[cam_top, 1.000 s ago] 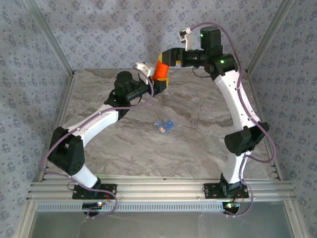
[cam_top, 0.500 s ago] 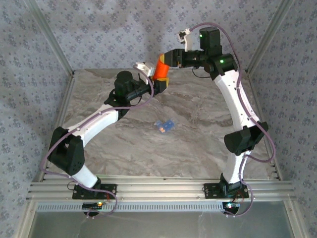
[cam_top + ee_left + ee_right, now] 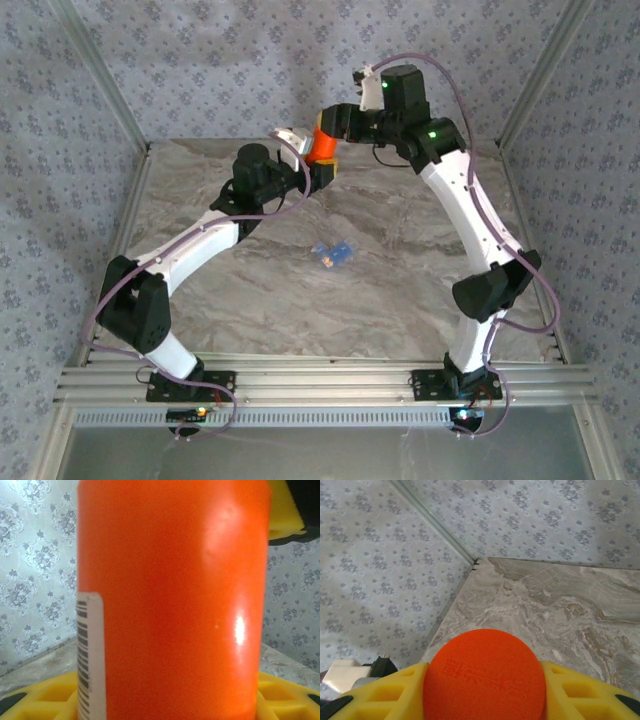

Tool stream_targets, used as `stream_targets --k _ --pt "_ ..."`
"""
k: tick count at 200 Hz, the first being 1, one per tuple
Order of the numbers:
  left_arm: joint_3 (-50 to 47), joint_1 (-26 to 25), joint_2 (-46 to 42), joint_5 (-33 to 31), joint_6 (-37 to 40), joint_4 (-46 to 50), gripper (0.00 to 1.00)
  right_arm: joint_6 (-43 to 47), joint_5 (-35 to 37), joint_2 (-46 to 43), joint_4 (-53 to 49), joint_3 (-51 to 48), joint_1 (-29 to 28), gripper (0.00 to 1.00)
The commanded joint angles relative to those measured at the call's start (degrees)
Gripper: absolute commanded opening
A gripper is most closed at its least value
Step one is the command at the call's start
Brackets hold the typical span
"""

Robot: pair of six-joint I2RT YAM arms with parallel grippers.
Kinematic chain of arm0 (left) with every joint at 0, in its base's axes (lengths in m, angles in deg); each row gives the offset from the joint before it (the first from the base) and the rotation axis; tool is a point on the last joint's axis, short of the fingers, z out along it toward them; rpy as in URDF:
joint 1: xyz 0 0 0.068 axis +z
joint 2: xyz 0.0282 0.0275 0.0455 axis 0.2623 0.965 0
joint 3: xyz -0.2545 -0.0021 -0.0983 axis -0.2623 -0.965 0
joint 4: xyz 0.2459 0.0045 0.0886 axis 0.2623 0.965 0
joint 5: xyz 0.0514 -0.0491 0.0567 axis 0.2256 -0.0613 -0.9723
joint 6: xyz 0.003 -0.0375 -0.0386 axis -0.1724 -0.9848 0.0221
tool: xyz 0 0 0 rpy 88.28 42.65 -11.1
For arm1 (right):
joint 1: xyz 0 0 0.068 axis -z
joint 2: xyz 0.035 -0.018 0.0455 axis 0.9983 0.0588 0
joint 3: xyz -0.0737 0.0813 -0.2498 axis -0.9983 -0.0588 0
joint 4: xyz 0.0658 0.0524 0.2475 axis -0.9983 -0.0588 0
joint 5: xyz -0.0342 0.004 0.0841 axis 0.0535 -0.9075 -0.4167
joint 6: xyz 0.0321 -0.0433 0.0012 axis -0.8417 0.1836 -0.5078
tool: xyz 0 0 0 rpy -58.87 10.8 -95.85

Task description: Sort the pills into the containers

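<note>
An orange cylindrical bottle [image 3: 322,146] with a barcode label [image 3: 90,655] is held above the far middle of the table. My left gripper [image 3: 318,168] is shut on its lower body, with yellow fingers [image 3: 42,700] on either side. My right gripper [image 3: 335,122] is shut on the bottle's upper end. In the right wrist view that round orange end [image 3: 485,680] sits between its yellow fingers [image 3: 580,692]. The containers, a small translucent blue pill box [image 3: 335,252], lie on the table's middle, apart from both grippers. A small orange piece [image 3: 326,261] rests against the box; I cannot tell whether it is a pill.
The marble-patterned table [image 3: 400,270] is walled by patterned panels on three sides, with metal corner posts [image 3: 435,522]. An aluminium rail [image 3: 320,385] carrying both arm bases runs along the near edge. Both arms arch over the table's far half.
My right gripper has turned slightly at the bottle's upper end and closed on it. The left gripper and the bottle have stayed nearly in place.
</note>
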Motion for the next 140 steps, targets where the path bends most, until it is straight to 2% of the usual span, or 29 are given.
stream_targets --k 1,53,80,106,140 --pt "2.1 -0.3 -0.9 -0.1 1.4 -8.1 0.0 -4.8 2.0 0.2 -4.8 -2.1 -3.9 0.5" --pt "1.9 -0.2 -0.7 0.1 1.3 -8.2 0.0 -7.4 -0.1 -1.2 -2.7 0.4 -0.5 0.61" --pt "2.0 -0.2 -0.5 0.4 1.3 -8.2 0.0 -8.5 -2.8 -3.6 0.9 0.0 2.7 0.79" --pt "2.2 -0.2 -0.1 0.9 1.2 -8.2 0.0 -9.4 -8.0 -7.2 7.5 -3.5 5.6 0.92" --pt "2.9 -0.1 0.7 2.1 0.9 -8.2 0.0 -8.5 -13.5 -9.6 11.0 -6.8 9.3 0.96"
